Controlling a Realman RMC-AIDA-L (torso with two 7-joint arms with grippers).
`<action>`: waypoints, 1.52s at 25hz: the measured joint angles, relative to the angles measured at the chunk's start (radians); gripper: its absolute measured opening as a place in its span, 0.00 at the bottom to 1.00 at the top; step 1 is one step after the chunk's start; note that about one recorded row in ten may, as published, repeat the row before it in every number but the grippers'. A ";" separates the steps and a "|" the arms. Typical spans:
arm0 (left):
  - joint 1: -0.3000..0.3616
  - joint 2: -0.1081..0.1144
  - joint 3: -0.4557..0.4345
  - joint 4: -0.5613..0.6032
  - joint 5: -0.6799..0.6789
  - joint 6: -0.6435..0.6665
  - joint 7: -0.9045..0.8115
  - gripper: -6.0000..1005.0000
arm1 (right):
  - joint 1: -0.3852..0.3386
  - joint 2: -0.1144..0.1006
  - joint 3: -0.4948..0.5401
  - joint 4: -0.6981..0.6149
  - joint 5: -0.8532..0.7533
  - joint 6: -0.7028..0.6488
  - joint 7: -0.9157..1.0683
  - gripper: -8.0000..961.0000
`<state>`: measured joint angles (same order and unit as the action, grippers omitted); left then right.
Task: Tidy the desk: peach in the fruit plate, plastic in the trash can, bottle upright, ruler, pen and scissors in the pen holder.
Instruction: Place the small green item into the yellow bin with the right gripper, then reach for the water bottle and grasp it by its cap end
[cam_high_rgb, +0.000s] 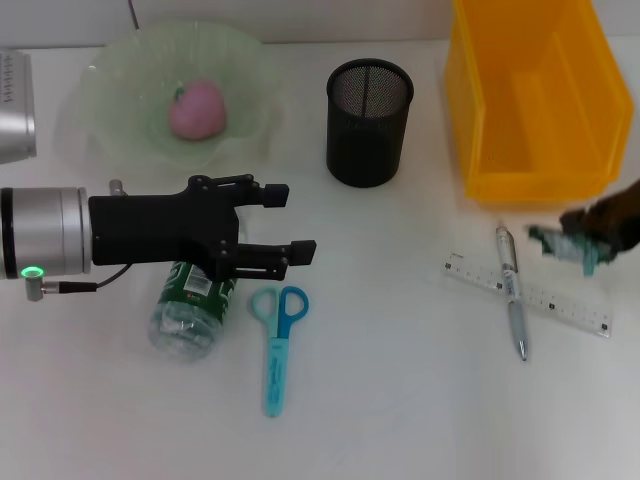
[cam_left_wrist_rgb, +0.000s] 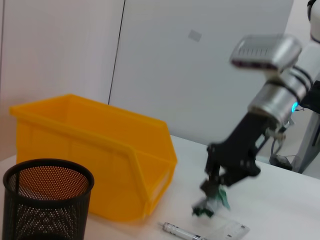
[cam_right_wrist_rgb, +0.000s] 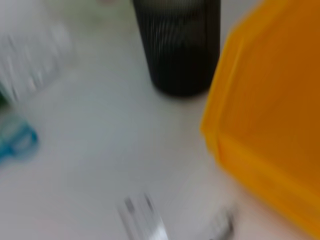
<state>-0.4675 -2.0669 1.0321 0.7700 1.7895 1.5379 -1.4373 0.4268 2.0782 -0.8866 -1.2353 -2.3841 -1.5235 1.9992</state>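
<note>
On the desk (cam_high_rgb: 400, 400) my left jaws (cam_high_rgb: 290, 222) stand open above the lying bottle (cam_high_rgb: 185, 310). My right jaws (cam_left_wrist_rgb: 220, 187) grip the plastic (cam_high_rgb: 565, 245), raised over the ruler (cam_high_rgb: 527, 293), near the yellow trash can (cam_high_rgb: 535, 95).

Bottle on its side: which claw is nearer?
Left. The left claw hovers directly over the bottle; the right claw is far across the desk, holding plastic.
</note>
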 joint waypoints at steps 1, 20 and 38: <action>0.001 0.000 0.000 0.000 -0.001 0.000 0.000 0.83 | -0.005 -0.002 0.042 -0.024 0.051 -0.025 -0.007 0.01; 0.008 -0.001 -0.007 -0.001 -0.004 0.000 0.000 0.83 | 0.145 -0.070 0.300 0.414 0.528 0.333 -0.343 0.05; 0.001 0.008 -0.054 0.091 0.018 -0.009 -0.233 0.83 | 0.049 -0.140 0.347 0.419 0.530 -0.226 -0.369 0.71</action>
<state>-0.4661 -2.0588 0.9782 0.8607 1.8071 1.5289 -1.6706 0.4762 1.9382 -0.5391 -0.8161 -1.8539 -1.7494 1.6298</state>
